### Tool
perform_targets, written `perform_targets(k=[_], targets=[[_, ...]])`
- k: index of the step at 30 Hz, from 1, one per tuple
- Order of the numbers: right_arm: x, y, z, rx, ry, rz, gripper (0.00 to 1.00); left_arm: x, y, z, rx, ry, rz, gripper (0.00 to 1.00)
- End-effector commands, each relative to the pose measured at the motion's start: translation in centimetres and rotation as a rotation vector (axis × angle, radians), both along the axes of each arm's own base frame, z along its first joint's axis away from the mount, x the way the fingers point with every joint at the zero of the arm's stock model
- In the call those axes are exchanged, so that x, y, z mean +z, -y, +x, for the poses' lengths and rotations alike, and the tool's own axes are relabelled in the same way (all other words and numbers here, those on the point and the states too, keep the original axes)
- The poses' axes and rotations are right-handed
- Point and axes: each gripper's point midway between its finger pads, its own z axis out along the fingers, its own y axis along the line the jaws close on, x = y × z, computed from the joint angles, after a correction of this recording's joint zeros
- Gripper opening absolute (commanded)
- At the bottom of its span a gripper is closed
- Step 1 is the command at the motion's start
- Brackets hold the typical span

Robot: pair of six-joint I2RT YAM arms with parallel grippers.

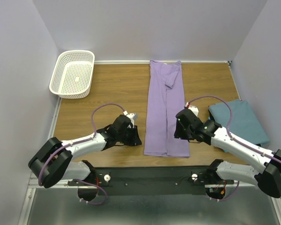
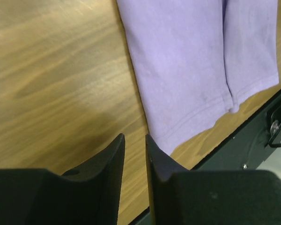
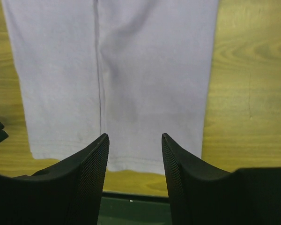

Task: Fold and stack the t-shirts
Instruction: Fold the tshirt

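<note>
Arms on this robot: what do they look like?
Both arms have white links with black joints, and a purple cable loops along each. The left gripper and right gripper are black, with wedge-shaped fingers; the right's pads look finely textured.

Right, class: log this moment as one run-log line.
lavender shirt: folded to long strip, centre | teal shirt: lying right | left gripper: narrowly open, empty, left of strip | right gripper: open over strip's near hem

Left hand (image 2: 135,138) slightly parted over wooden table (image 2: 51,70), lavender t-shirt (image 2: 187,61) hem beside
</note>
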Motion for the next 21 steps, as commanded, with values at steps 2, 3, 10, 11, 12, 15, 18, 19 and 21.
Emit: perform_targets(k=[2,3,10,11,12,15,18,19,21], targets=[[-1.7,1.1,-2.6,-0.086,-0.105,0.029,0.56,-0.9,1.1,-1.6,-0.029,-0.035,-0.037,0.38],[-1.9,1.2,-2.7,-0.096,-0.108,0.033,0.56,-1.1,1.1,-1.8,-0.034,-0.036,-0.042,0.39],[-2.7,1.9,-3.4,-0.172,-0.113,0.057,0.59,-1.2,2.3,-2.2,-0.080,-0.029,-0.068,0.43],[-2.6,2.0,-3.3,-0.177,-0.110,0.056,0.59,-1.3,2.5,-2.2,-0.083,-0.030,-0.067,0.43],[-2.8,2.1,-3.4,-0.180,-0.111,0.052,0.61,-1.5,2.6,-2.2,-0.090,-0.034,-0.065,0.43],[-2.9,2.3,-3.4,-0.192,-0.113,0.047,0.63,-1.8,3.1,-2.5,-0.113,-0.041,-0.058,0.43],[-3.1,3.1,-3.8,-0.237,-0.124,0.024,0.64,-2.3,3.2,-2.9,-0.122,-0.061,-0.044,0.43],[-3.2,3.5,-4.2,-0.263,-0.140,0.014,0.64,-2.6,3.1,-3.1,-0.122,-0.069,-0.038,0.43],[-3.4,3.8,-4.7,-0.291,-0.165,0.014,0.64,-2.8,3.1,-3.2,-0.124,-0.080,-0.031,0.41]])
